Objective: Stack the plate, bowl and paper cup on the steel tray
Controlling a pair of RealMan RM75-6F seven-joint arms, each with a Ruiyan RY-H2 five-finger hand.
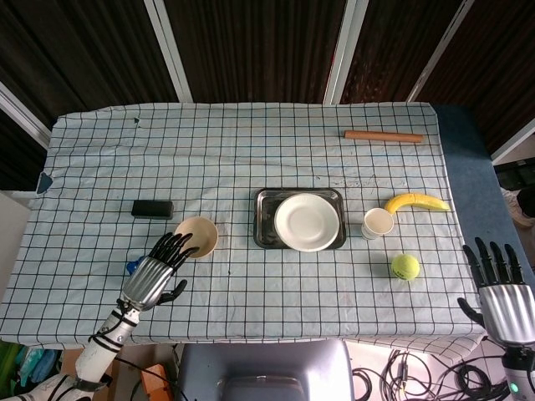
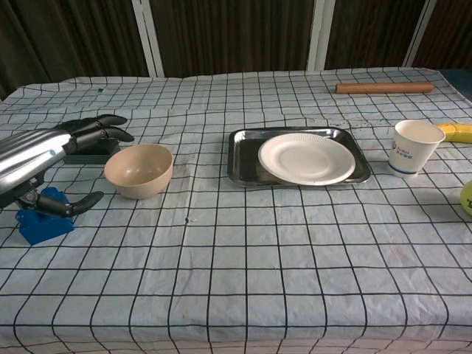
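The white plate (image 1: 307, 221) (image 2: 306, 158) lies on the steel tray (image 1: 266, 220) (image 2: 243, 161) at the table's middle. The beige bowl (image 1: 199, 235) (image 2: 139, 170) sits left of the tray. The paper cup (image 1: 378, 223) (image 2: 413, 147) stands upright to the tray's right. My left hand (image 1: 154, 273) (image 2: 40, 151) hovers just left of the bowl, fingers spread towards its rim, holding nothing. My right hand (image 1: 501, 288) is off the table's right front corner, fingers spread and empty, seen only in the head view.
A blue block (image 2: 43, 214) sits under my left hand, a black box (image 1: 152, 209) behind it. A banana (image 1: 415, 202) and tennis ball (image 1: 405, 266) lie near the cup. A wooden rolling pin (image 1: 383, 135) lies at the far right.
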